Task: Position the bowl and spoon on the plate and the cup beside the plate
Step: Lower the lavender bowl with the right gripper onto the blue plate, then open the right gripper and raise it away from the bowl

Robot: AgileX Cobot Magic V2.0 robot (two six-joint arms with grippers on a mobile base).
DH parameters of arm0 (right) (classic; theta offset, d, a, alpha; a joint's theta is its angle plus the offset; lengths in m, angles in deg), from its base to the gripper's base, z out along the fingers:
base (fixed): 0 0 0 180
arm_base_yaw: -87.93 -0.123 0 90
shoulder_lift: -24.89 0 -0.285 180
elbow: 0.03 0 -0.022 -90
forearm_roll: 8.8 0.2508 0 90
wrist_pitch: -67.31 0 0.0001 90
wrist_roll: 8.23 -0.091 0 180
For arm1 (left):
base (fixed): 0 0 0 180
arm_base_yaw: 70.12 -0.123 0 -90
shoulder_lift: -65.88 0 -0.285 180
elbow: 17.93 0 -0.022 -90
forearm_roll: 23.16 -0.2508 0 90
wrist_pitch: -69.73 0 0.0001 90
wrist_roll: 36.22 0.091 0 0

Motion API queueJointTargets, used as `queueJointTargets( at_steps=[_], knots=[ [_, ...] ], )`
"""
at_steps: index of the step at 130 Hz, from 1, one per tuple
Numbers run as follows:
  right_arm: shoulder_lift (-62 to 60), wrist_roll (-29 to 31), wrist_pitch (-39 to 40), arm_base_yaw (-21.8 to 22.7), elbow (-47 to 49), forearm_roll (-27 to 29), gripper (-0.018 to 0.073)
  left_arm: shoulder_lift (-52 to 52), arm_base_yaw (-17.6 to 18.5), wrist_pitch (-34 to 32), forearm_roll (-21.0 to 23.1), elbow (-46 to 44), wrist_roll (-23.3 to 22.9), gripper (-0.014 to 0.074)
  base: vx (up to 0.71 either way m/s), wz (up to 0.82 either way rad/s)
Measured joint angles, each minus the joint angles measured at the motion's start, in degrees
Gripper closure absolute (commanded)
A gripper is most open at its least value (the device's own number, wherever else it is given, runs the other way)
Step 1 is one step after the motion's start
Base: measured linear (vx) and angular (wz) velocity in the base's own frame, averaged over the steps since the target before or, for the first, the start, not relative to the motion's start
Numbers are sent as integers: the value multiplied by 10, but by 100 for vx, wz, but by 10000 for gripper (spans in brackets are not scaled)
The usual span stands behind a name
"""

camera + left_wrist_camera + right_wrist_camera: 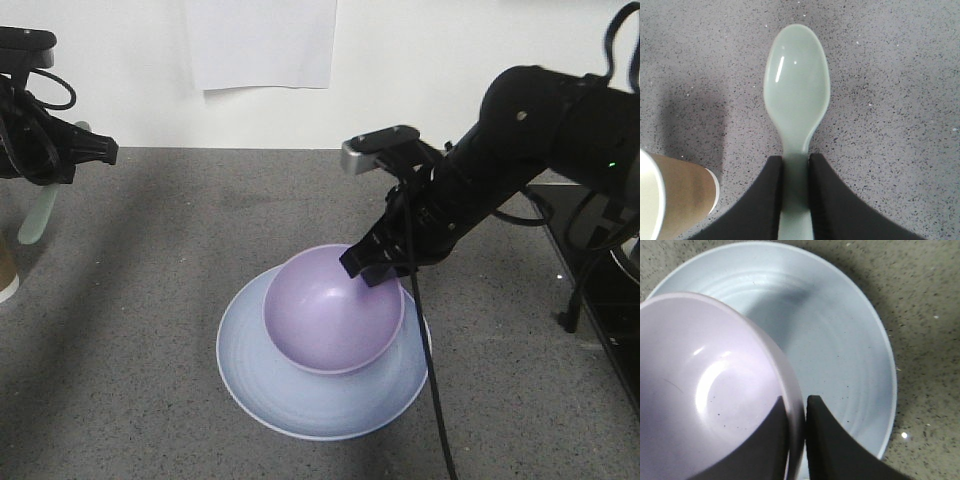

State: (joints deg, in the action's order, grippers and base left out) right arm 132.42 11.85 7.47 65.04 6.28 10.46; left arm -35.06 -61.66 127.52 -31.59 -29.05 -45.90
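My right gripper [378, 268] is shut on the far rim of the lavender bowl [330, 312], one finger inside and one outside. The bowl hangs tilted over the pale blue plate [262, 395], which lies on the table; the right wrist view shows the bowl [700, 390] above the plate [840, 340]. My left gripper [60, 165], raised at the far left, is shut on the handle of the mint-green spoon [40, 215], whose scoop [797, 80] hangs above the tabletop beyond the fingertips [770, 200]. The brown paper cup [6, 272] stands at the left edge, below the spoon.
The grey speckled tabletop [150, 300] runs to a white wall at the back. A sheet of white paper [260, 40] hangs on that wall. Black cables and a dark stand [590, 270] sit at the table's right edge.
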Motion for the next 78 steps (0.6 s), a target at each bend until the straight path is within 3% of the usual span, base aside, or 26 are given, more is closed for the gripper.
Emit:
queueJointTargets(
  at_steps=[42,78],
  knots=[
    [43,0,1,0,0,4,414,0,0,0,0,0,0,604,0,0],
    [64,0,11,0,0,6,270,0,0,0,0,0,0,604,0,0]
  ],
)
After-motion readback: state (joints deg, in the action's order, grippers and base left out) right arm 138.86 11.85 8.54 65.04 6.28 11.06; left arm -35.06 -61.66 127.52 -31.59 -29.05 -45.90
